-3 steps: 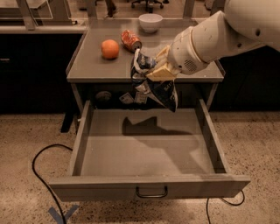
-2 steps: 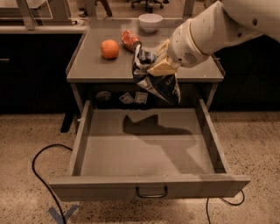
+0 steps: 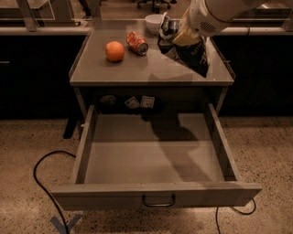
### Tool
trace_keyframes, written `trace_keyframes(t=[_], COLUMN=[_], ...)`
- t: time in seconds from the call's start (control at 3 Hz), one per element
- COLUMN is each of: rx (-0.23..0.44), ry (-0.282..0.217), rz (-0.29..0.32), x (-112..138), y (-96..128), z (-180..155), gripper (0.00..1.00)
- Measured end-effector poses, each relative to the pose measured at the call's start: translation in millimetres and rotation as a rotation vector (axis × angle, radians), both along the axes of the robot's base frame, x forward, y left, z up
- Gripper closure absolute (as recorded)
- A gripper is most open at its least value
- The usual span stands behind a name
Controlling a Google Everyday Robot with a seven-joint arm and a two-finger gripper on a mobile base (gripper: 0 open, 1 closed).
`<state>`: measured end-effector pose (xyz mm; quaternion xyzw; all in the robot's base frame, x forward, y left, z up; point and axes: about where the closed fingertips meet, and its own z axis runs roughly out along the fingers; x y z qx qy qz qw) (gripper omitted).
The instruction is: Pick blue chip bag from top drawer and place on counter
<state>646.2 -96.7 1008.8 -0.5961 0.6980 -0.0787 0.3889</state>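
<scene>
Picking up the claw (image 3: 176, 35) at the top right, out on the end of the white arm (image 3: 215, 13), above the right-hand back part of the bench (image 3: 151, 68). Pinched shut on the upper end of the blue chip bag (image 3: 193, 52). Watching the bag dangle down and to the right from there, dark and crumpled, with its lower corner pointing toward the bench's right rim. Hard to call whether that corner grazes the surface or hangs just clear of it; looks just clear, perhaps. Well out of the top drawer (image 3: 84, 146) either way, and up over the bench.

Swinging left along the bench: finding an orange (image 3: 115, 51) near the left side. Then a soda can (image 3: 137, 42) on its side just right of it and slightly further back, not touching the fruit. Catching a white bowl (image 3: 153, 20) behind the can at the far edge, close beside the claw.

Dropping down to the drawer: pulled wide out toward the camera, grey floor crossed by a broad shadow of arm and bag. Noting the small dark wire handle (image 3: 158, 201) centred on the front panel. Peering into the cavity under the bench: two small pale packets (image 3: 139, 102) side by side, and something dark and round (image 3: 107, 100) to their left, too dim to name.

Down on the speckled floor, tracing a black cable (image 3: 39, 183) looping left of the drawer, and spotting a blue tape mark (image 3: 64, 224) below its left front corner.
</scene>
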Motion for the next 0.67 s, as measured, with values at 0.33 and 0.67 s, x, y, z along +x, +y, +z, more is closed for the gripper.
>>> trace_keyframes(t=[0.33, 0.67], rx=[-0.038, -0.038], ry=[-0.107, -0.193], rz=[-0.156, -0.272], x=[39, 77], y=[-30, -66], z=[8, 2], gripper=[1.0, 1.0])
